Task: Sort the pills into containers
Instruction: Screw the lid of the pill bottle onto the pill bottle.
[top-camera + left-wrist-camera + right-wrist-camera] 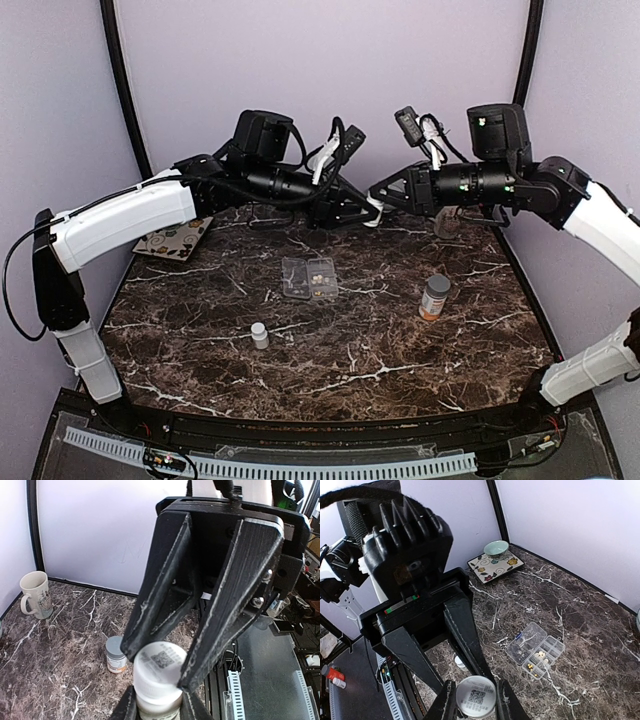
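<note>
With the left gripper [158,706] and right gripper [475,701] both clamped on one white bottle [158,677] above the table's front half, a slip could spill its contents away from the mid-table pill box [296,279], which holds a few pills [540,654].

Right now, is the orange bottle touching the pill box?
Apart. The top view shows the orange bottle standing off to the right of the pill box, with bare table between them.
</note>
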Motion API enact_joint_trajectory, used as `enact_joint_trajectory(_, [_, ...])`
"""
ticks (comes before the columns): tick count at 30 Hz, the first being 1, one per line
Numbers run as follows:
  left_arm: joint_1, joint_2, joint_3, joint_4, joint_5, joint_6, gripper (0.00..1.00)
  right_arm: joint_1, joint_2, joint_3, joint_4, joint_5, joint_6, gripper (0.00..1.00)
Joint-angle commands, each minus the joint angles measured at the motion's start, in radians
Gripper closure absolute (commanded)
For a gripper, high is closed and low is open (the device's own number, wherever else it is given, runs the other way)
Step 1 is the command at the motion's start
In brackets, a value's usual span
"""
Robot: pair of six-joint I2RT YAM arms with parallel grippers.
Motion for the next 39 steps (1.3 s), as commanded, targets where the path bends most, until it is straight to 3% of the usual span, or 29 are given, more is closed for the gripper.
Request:
enact_joint_trajectory(1, [0.017, -0.062, 0.017, 0.134, -0.112, -0.016, 1.0, 0.045, 0.021, -0.011, -0.076, 0.008, 0.036, 0.96])
enact_joint_trajectory(8, [0.016, -0.058, 0.015, 0.121, -0.244, -0.024, 1.0, 0.08, 0.096, 0.044, -0.116, 0.101, 0.123, 0.96])
enact_joint_trajectory(21, [0.011, -0.065, 0.001, 0.173, -0.294, -0.021, 1.0, 0.135, 0.159, 0.06, -0.094, 0.126, 0.207, 0.97])
enact_joint_trajectory(28, [0.036, -0.083, -0.021, 0.227, -0.142, -0.048, 1.0, 0.136, 0.114, -0.011, -0.063, 0.056, 0.122, 0.96])
enact_joint_trajectory(39, [0.091, -0.088, -0.068, 0.39, 0.274, -0.138, 1.0, 0.112, 0.037, -0.074, -0.042, -0.095, 0.032, 0.96])
